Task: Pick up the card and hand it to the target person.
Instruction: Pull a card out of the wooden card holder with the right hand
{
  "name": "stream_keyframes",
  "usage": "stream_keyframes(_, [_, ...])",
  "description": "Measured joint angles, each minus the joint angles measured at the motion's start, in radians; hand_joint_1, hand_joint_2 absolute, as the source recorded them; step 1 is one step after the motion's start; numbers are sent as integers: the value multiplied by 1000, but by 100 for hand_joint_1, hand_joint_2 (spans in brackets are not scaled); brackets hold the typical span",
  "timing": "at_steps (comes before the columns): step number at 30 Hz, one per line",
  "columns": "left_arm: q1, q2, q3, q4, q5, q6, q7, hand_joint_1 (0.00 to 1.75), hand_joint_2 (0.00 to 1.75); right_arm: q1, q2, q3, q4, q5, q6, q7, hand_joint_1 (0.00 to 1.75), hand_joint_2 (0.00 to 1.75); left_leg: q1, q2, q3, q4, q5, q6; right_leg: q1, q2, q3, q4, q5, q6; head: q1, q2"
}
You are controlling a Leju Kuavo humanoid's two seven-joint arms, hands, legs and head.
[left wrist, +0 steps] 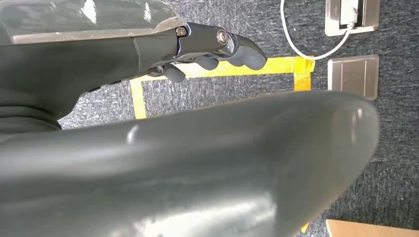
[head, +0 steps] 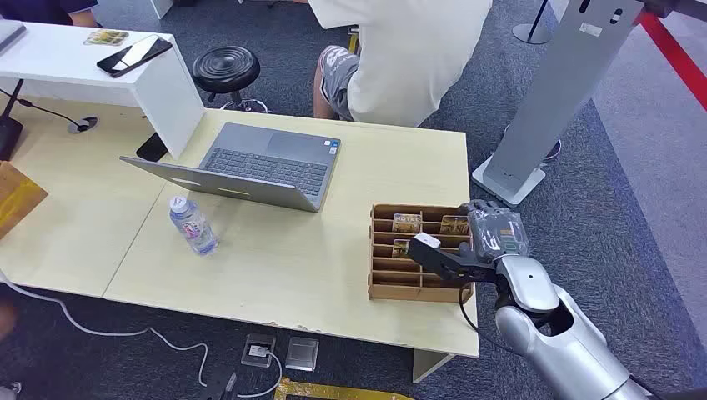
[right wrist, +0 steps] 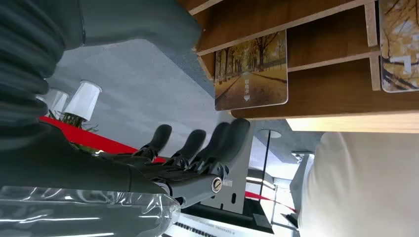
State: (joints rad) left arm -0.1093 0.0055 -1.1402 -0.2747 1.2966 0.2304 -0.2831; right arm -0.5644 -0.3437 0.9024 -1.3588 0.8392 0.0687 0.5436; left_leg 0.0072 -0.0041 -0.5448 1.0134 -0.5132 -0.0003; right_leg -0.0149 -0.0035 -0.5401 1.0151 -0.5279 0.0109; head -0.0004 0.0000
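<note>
At the right end of a pale wooden table [head: 333,250], the humanoid's silver right arm reaches in over a brown slotted wooden card rack [head: 392,287] that sits near the table's front right corner. The right hand [head: 479,243], dark-fingered under a clear plastic cover, hovers at the rack's right edge with its fingers apart and holding nothing; in the right wrist view those fingers [right wrist: 197,143] extend straight, just beside the rack's outer wall, not touching any card. The cards stand in the rack's slots: one printed with an autumn tree-lined avenue [right wrist: 251,71] sits nearest the hand, a second of the same yellow foliage [right wrist: 399,44] lies in the next compartment, and from the head view a third card [head: 407,222] shows in a slot nearer the front. A person in a cream T-shirt and grey shorts [head: 400,58] sits at the table's far edge, opposite the rack. An open grey laptop [head: 250,167] occupies the middle of the table, with a small clear plastic water bottle [head: 193,225] standing near its front left corner. The left hand [left wrist: 212,52] hangs beside the robot's body above grey carpet marked with yellow tape [left wrist: 222,69], its fingers curled inward with nothing in them.
</note>
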Motion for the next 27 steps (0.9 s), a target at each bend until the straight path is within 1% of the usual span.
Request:
stream_keyframes(2, [0, 0, 0, 0, 0, 0, 1, 0, 0, 0, 0, 0, 3, 0, -2, 1, 72, 175, 0, 0, 0, 0, 0, 0, 0, 0, 0, 0, 0, 0, 0, 0])
stream_keyframes(6, [0, 0, 0, 0, 0, 0, 4, 0, 0, -3, 0, 0, 12, 0, -6, 2, 61, 175, 0, 0, 0, 0, 0, 0, 0, 0, 0, 0, 0, 0, 0, 0])
stream_keyframes(10, [0, 0, 0, 0, 0, 0, 6, 0, 0, -6, 0, 0, 20, 0, -6, 2, 58, 175, 0, 0, 0, 0, 0, 0, 0, 0, 0, 0, 0, 0, 0, 0])
stream_keyframes(14, [0, 0, 0, 0, 0, 0, 6, 0, 0, -6, 0, 0, 25, 0, -6, 2, 50, 175, 0, 0, 0, 0, 0, 0, 0, 0, 0, 0, 0, 0, 0, 0])
stream_keyframes(18, [0, 0, 0, 0, 0, 0, 6, 0, 0, -6, 0, 0, 27, 0, -7, 3, 64, 175, 0, 0, 0, 0, 0, 0, 0, 0, 0, 0, 0, 0, 0, 0])
stream_keyframes(22, [0, 0, 0, 0, 0, 0, 8, 0, 0, -6, 0, 0, 27, 0, -8, 5, 72, 175, 0, 0, 0, 0, 0, 0, 0, 0, 0, 0, 0, 0, 0, 0])
stream_keyframes(27, [0, 0, 0, 0, 0, 0, 9, 0, 0, -7, 0, 0, 27, 0, -8, 6, 96, 175, 0, 0, 0, 0, 0, 0, 0, 0, 0, 0, 0, 0, 0, 0])
